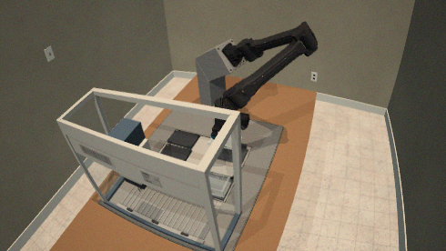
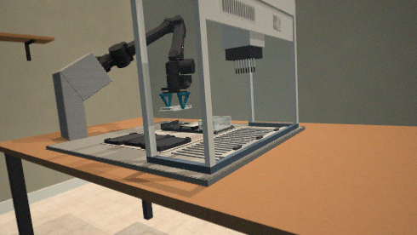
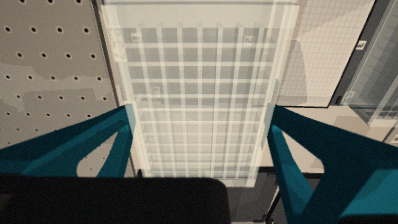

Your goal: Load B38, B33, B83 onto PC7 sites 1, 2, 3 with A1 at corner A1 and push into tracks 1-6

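Above the orange surface (image 2: 340, 170), the white instrument frame (image 2: 203, 85) is standing over the grey rails (image 2: 221, 142). At the frame's 9 o'clock, the dark carrier (image 2: 128, 140) is lying flat. Higher up, the hand (image 2: 174, 100) is grasping a clear gridded plate (image 3: 200, 100), suspended in the air.

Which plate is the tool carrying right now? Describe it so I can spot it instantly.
Find the white instrument frame; the black arm reaches in beside its near-left post. Below the arm, the teal tool grips a thin, see-through gridded plate in the air. Unlike the labware on the deck, it touches nothing below.
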Action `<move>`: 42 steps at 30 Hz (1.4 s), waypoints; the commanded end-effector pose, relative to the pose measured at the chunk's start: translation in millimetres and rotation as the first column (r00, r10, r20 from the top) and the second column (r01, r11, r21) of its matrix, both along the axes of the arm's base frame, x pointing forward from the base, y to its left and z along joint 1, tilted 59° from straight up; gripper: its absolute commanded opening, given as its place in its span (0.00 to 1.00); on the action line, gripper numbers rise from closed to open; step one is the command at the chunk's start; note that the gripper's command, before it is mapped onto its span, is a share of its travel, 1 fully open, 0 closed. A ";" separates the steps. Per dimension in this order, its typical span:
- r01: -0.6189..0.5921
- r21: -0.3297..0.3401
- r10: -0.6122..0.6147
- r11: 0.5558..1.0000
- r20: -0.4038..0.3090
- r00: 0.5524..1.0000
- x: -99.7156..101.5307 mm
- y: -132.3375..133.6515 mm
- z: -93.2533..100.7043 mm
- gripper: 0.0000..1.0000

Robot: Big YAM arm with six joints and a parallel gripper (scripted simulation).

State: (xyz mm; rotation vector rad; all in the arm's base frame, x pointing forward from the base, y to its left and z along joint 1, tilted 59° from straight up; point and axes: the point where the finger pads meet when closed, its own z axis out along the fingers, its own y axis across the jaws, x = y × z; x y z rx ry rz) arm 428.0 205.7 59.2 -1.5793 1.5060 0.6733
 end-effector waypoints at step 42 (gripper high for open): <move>0.012 0.008 -0.012 1.000 -0.021 1.000 -4.1 35.1 5.6 0.00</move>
